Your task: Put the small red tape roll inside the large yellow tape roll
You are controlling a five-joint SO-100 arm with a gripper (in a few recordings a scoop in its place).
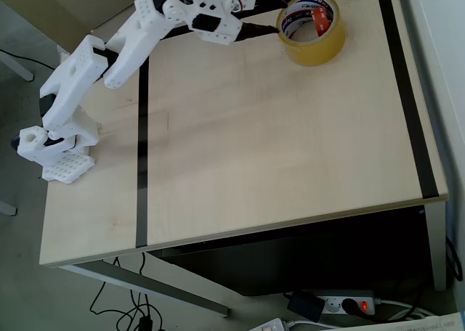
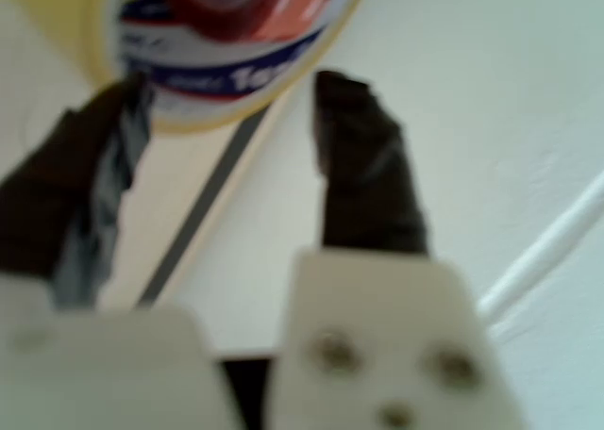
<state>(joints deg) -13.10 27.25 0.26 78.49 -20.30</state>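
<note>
- Pale wood tabletop (image 1: 276, 142) crossed by black tape lines (image 1: 142, 149), with grey floor around it; nearest the bottom edge of the overhead view, a power strip (image 1: 347, 303) lies on the floor with a red light showing, cables trailing beside it.
- Farther back, the white arm (image 1: 109, 62) rises from its base at the table's left edge and reaches across to the far right corner.
- At that corner stands the large yellow tape roll (image 1: 314, 27), lying flat, its white core printed in blue and red; the lettering is too blurred to read in either view.
- Its gripper (image 1: 272, 15) is spread open, holding nothing, its dark fingers (image 2: 363, 157) pointing at the roll's near side, the lower one touching or nearly touching the rim.
- In the wrist view, the small red tape roll sits inside the yellow roll's hole, beyond the fingertips.
</note>
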